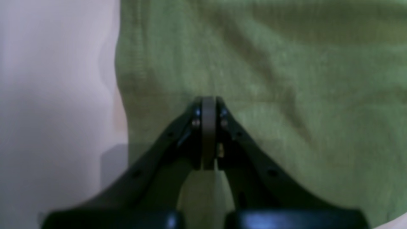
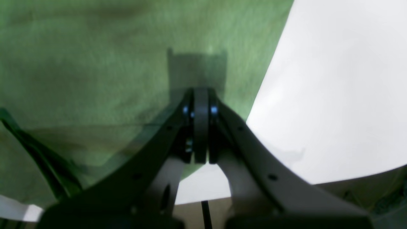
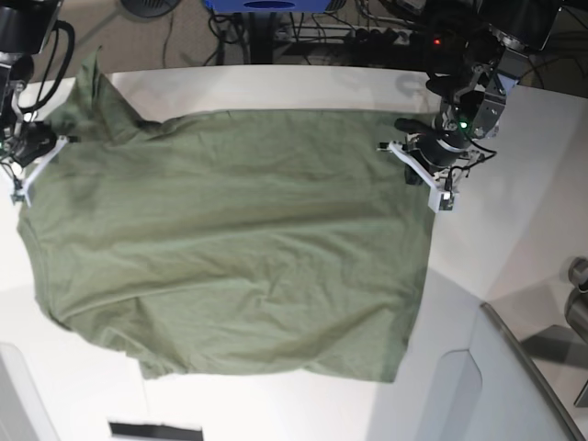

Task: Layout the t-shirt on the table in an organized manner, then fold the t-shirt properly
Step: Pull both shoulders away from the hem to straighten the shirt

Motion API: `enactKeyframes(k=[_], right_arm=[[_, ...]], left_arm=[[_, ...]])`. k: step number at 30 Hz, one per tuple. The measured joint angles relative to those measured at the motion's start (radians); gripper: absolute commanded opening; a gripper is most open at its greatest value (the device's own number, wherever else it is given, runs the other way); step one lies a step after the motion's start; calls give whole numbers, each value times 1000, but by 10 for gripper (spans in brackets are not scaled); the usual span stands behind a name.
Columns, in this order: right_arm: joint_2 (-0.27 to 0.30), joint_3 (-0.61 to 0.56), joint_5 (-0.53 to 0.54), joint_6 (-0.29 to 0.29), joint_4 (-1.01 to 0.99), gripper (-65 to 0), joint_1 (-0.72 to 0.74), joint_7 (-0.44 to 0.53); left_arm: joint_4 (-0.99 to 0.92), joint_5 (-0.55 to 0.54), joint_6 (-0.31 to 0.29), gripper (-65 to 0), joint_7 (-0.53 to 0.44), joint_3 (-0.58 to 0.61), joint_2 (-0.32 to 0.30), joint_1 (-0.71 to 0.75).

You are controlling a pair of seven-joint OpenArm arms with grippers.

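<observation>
Soft, wrinkled cloth t-shirt (image 3: 230, 248) on seemingly smooth matt table (image 3: 514, 230).

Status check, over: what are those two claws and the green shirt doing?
Left claw shut, over shirt edge. Right claw shut, nothing visibly held. T-shirt spread on table, wrinkled. Nothing in the way.

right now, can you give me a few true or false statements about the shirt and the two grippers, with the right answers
1. The t-shirt lies spread out on the table. True.
2. The t-shirt is bright red. False: it is olive green.
3. The left gripper is shut, its tips over the fabric near the shirt's edge. True.
4. The right gripper stands wide open. False: its jaws are closed together.
5. The shirt is already folded into a neat small rectangle. False: it is open in a single wrinkled spread, not yet folded.
6. In the base view the two grippers are at opposite ends of the shirt. True.
</observation>
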Motion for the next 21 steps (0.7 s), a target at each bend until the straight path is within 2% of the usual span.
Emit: enactKeyframes(k=[2,6,8,12,18,21], right_arm=[[3,0,1,0,-17,-650,3,5],[13,2,10,2,-39,-650,9,18],[22,2,15,4,-39,-650,8,19],[31,-2,17,7,-31,-650,7,19],[44,-2,-17,-13,84,-650,-63,-86],[42,-1,-63,-6,151,-650,-63,-87]], left_arm=[[0,11,-1,-650,-22,-2,-6,16],[7,124,-8,-650,-29,-11,-19,47],[10,142,-7,-650,-28,-11,-19,49],[10,142,-7,-650,-20,-11,-19,43],[11,149,-3,-650,22,-12,-19,7],[14,149,-3,-650,32,-11,-19,0]])
